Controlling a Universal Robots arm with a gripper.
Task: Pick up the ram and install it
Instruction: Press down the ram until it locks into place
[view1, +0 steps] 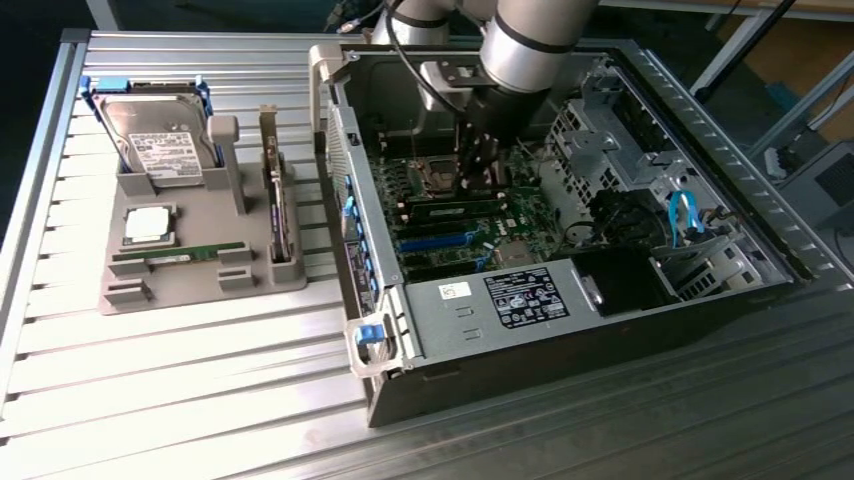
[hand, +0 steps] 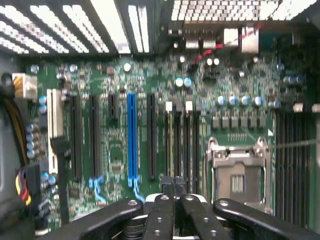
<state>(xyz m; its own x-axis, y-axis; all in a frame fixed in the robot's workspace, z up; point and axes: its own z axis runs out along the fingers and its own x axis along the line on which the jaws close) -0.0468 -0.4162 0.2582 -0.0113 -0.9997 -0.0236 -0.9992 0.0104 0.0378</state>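
One ram (view1: 178, 254), a thin green stick, lies flat in the grey holder (view1: 200, 292) on the exterior view's left. A second green ram stick (view1: 454, 209) sits among the memory slots on the motherboard inside the open computer case. My gripper (view1: 474, 183) reaches down into the case right above that stick. In the wrist view my gripper (hand: 173, 181) is shut, fingertips pressed together with nothing between them, over the black memory slots (hand: 182, 145) beside the empty processor socket (hand: 237, 175).
The holder also carries a silver hard drive (view1: 166, 140), a square processor chip (view1: 147, 222) and an upright card (view1: 276, 195). The case (view1: 400, 360) walls, the power supply (view1: 534, 298), a drive cage and blue cables (view1: 683, 215) crowd around the arm. The slatted metal table (view1: 174, 400) lies in front.
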